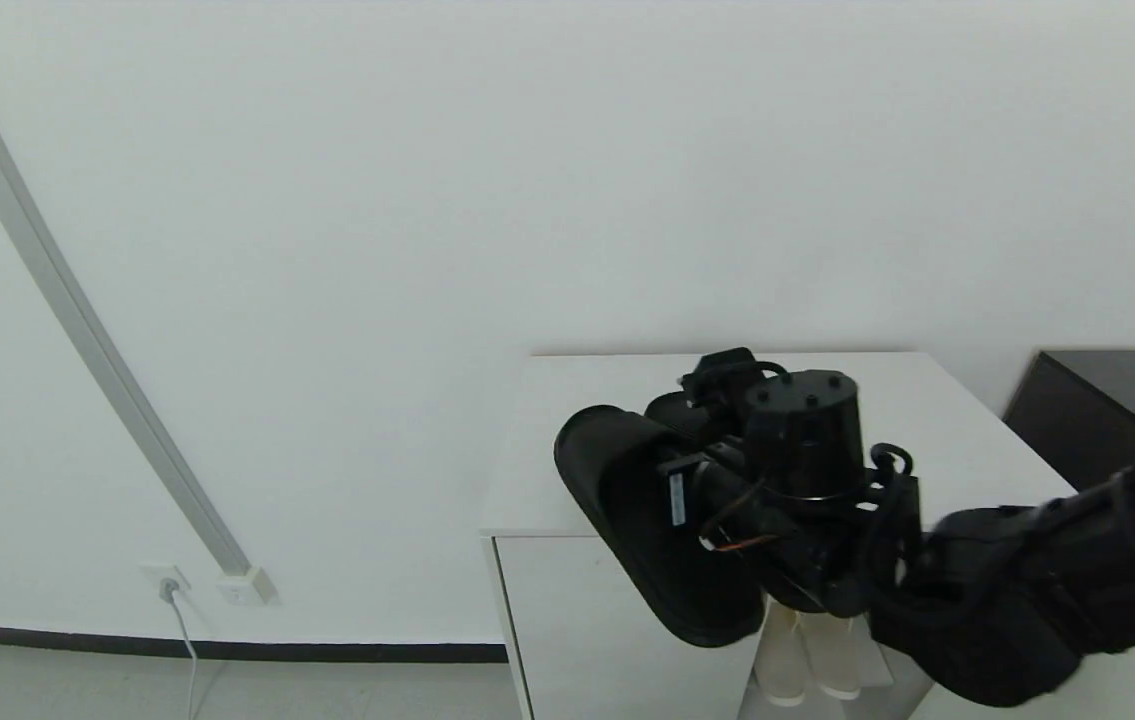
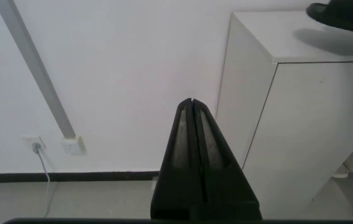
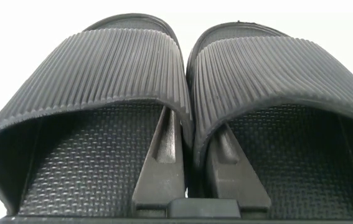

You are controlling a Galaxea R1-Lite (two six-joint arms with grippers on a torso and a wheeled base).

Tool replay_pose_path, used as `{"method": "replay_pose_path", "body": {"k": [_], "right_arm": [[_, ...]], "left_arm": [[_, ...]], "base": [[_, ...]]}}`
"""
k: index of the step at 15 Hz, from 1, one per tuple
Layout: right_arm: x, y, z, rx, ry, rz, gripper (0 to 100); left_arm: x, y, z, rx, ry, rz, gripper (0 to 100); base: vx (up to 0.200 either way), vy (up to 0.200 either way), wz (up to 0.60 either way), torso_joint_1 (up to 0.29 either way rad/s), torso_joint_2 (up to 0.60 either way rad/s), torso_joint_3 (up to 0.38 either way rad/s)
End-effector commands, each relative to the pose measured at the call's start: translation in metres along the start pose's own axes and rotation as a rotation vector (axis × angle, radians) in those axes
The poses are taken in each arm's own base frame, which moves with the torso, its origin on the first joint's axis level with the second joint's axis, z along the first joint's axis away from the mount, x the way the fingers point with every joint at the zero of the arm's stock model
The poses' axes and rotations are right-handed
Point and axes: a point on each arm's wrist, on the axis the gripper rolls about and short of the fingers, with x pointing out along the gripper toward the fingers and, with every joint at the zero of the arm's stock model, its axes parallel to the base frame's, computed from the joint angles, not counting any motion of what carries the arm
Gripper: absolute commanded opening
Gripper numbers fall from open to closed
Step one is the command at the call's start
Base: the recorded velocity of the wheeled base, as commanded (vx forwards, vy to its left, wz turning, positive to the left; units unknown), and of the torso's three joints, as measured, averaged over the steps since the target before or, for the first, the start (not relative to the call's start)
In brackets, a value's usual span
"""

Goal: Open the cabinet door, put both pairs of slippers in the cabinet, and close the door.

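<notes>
Head view: the right arm is reaching in from the right. The right gripper (image 1: pixel 692 500) is holding the black slippers (image 1: pixel 647 530) tilted over the front edge of the white cabinet (image 1: pixel 607 440), and pale things (image 1: pixel 807 660) are standing in its open part below.

Left wrist view: the left gripper (image 2: pixel 192 112) is hovering off to the cabinet's side, jaws pressed together and empty.

Right wrist view: one finger (image 3: pixel 162 162) is sitting under each ribbed strap, pinching the two inner walls together.
</notes>
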Motion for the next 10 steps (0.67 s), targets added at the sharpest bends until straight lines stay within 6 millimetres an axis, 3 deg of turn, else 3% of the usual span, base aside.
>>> {"method": "replay_pose_path", "body": {"k": [1,4,10], "right_arm": [[-0.063,-0.016,0.01,-0.008,-0.027,0.108,0],[-0.094,-0.028,-0.002,-0.075,0.007,0.185,0],[-0.089,-0.023,-0.015,-0.112,0.052,0.199,0]], "left_arm": [[0.0,0.0,0.0,0.0,0.0,0.003,0],[0.0,0.0,0.0,-0.009,0.0,0.001,0],[0.0,0.0,0.0,-0.027,0.0,0.0,0]], "base": [[0.0,0.0,0.0,0.0,0.0,0.0],[0.0,0.0,0.0,0.0,0.0,0.0],[0.0,0.0,0.0,0.0,0.0,0.0]]}}
